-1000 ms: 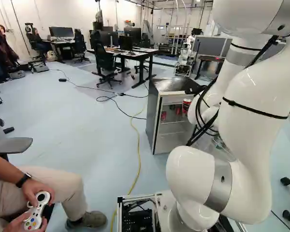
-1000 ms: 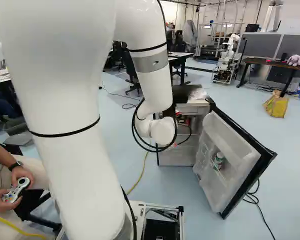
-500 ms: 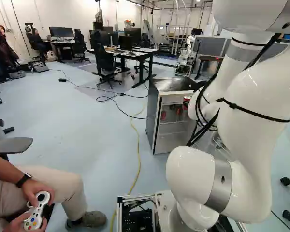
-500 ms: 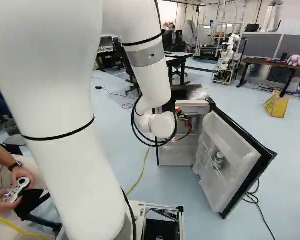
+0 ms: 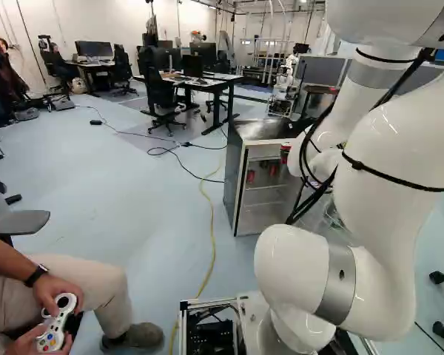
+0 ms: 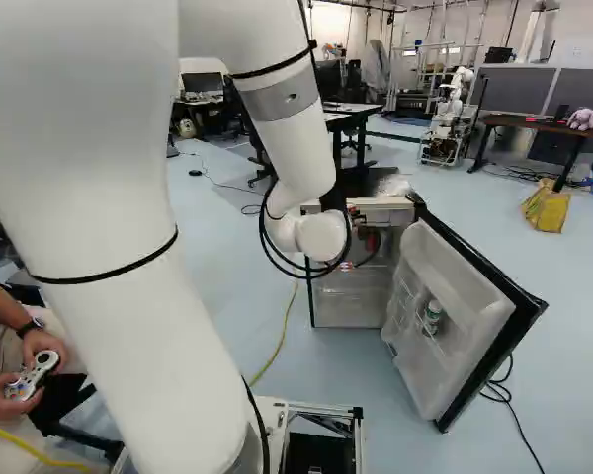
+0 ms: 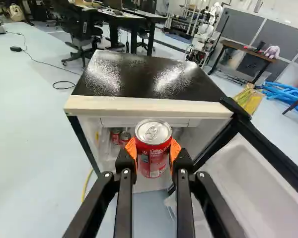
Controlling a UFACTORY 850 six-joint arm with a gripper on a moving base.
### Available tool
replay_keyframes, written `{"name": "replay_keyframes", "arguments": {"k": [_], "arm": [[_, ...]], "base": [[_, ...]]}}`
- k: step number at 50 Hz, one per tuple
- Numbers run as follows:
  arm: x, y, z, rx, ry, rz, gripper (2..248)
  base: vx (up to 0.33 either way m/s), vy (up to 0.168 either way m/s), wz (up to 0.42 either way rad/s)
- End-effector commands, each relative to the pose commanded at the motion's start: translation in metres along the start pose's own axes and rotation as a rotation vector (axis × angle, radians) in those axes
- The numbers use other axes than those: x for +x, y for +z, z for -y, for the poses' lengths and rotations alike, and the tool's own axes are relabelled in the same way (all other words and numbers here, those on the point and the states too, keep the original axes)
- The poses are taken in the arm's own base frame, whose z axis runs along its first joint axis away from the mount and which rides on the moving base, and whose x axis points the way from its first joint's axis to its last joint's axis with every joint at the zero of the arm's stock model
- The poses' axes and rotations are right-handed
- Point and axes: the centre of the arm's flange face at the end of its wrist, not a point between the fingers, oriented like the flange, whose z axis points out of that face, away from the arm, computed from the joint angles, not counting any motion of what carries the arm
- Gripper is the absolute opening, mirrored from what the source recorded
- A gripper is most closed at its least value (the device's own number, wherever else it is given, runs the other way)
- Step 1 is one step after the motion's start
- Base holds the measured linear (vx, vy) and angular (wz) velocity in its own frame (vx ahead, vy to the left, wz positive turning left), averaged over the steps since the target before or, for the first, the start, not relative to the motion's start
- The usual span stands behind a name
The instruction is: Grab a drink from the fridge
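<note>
In the wrist view my gripper (image 7: 152, 151) is shut on a red drink can (image 7: 153, 161), its orange pads on two sides of the can. The can is upright, its silver lid level with the fridge's top front edge. Beyond it stands the small fridge (image 7: 149, 103) with its door (image 7: 260, 191) wide open; two more red cans (image 7: 124, 138) (image 7: 115, 135) are inside. From the base views, the arm's wrist hides most of the gripper. The fridge (image 5: 238, 185) stands ahead of the arm, and its open door (image 6: 455, 306) holds a green-and-white bottle (image 6: 432, 316).
A seated person (image 5: 66, 299) with a game controller is close to the left of the base. A yellow cable (image 5: 211, 244) runs over the floor to the fridge's left. Farther off are desks (image 5: 200, 80), office chairs, another robot (image 6: 445, 123) and a yellow bag (image 6: 546, 205).
The upper arm has swung left in the right base view, and the wrist has shifted slightly left and up. The gripped can has risen a little with it. The base and fridge stay put.
</note>
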Motion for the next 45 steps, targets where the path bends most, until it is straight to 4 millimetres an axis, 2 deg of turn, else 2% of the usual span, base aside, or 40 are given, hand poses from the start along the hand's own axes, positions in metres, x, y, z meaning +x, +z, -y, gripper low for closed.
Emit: {"name": "replay_keyframes", "arguments": {"k": [45], "arm": [[0.046,0.008,-0.007,-0.009,-0.053,-0.003,85]], "base": [[0.0,0.0,0.0]]}}
